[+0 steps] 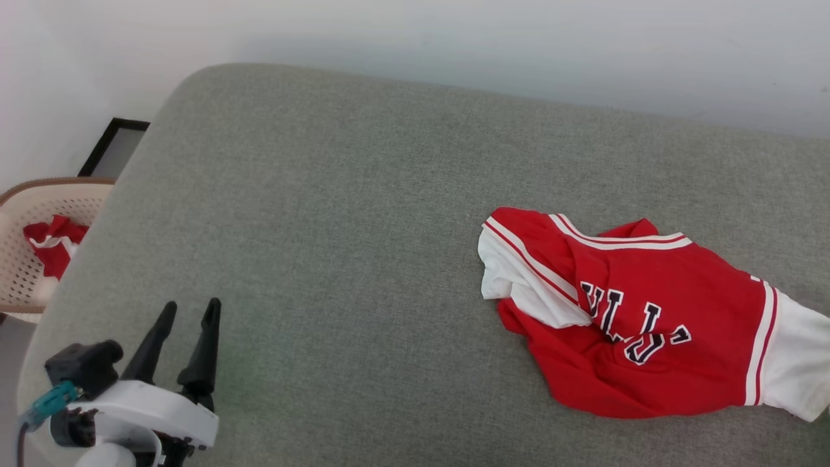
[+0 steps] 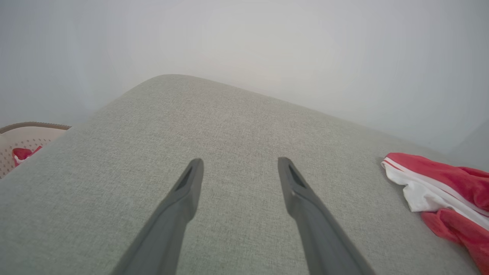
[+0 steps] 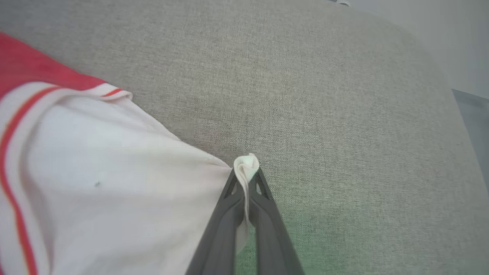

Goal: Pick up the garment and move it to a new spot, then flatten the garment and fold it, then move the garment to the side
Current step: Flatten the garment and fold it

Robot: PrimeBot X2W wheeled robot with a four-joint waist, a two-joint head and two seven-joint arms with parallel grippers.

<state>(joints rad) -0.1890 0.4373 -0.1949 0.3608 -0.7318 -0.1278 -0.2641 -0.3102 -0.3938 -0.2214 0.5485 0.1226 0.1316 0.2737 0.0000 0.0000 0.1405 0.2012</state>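
With the right gripper [image 3: 247, 177] pinching a white sleeve edge of the garment [image 1: 648, 324], crumpled at the right of the grey cushion [image 1: 356, 227], and the fingers of the left gripper [image 1: 192, 303] spread empty at near left, we judge the garment light and limp, best held by its hems.

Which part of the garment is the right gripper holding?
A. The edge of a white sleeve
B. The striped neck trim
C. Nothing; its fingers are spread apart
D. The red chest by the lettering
A: in the right wrist view the right gripper is closed on a small fold of white sleeve cloth of the garment, with the lettering and neck trim away from its fingers.
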